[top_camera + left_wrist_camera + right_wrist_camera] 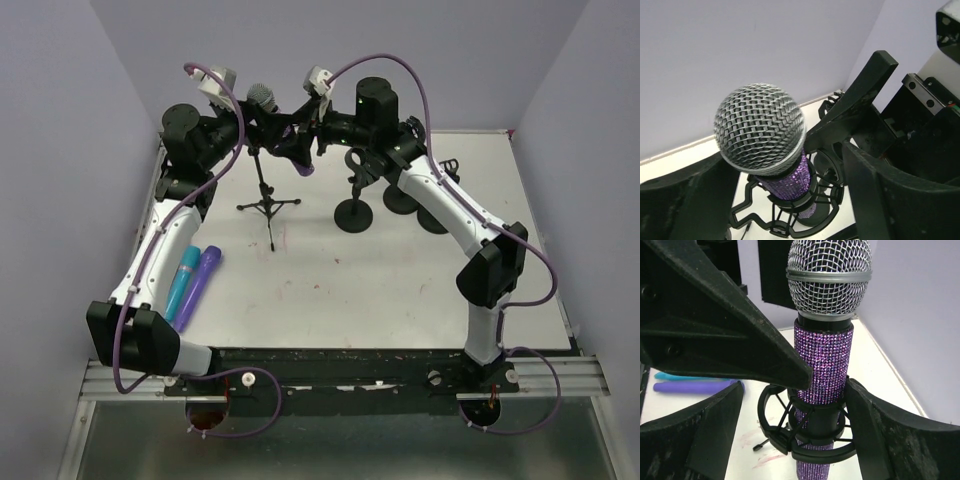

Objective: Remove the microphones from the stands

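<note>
The microphone point(262, 97) has a silver mesh head and a purple glitter body. It stands tilted in the black shock mount of a tripod stand point(268, 205) at the back left. My left gripper point(258, 125) is open, with its fingers on either side of the microphone body point(787, 182) just under the head, not touching it. My right gripper point(297, 122) is open too. Its fingers straddle the shock mount point(790, 440) and microphone point(822, 360), and the right finger point(890, 440) is close against the mount's ring.
A teal tube point(182, 280) and a purple one point(200, 278) lie on the table at the left. Several black stands with round bases point(353, 215) stand at the back right. The two grippers' fingers cross closely around the stand top.
</note>
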Controlling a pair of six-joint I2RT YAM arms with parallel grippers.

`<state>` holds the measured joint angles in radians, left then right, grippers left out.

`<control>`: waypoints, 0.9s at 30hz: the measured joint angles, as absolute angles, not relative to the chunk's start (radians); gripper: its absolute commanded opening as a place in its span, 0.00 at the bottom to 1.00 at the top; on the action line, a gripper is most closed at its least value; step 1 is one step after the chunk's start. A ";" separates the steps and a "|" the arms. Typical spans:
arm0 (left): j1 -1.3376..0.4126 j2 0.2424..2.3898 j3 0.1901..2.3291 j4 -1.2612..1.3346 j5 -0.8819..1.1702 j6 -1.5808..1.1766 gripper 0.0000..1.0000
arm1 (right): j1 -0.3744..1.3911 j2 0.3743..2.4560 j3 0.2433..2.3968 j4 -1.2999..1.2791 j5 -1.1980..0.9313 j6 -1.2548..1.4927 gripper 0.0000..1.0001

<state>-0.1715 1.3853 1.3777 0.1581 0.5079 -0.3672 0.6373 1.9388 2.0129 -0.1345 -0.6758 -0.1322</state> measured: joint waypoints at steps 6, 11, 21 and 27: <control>-0.171 1.419 1.380 0.167 0.508 -0.355 0.49 | 0.655 1.962 2.023 -0.115 -0.580 -0.136 0.85; -0.172 1.430 1.380 0.173 0.519 -0.358 0.26 | 0.660 1.969 2.022 -0.113 -0.506 -0.141 0.85; -0.174 1.431 1.386 0.175 0.561 -0.371 0.00 | 0.674 1.969 2.014 -0.112 -0.430 -0.181 0.79; -0.169 1.431 1.427 0.128 0.569 -0.374 0.00 | 0.687 1.967 2.003 -0.106 -0.422 -0.220 0.76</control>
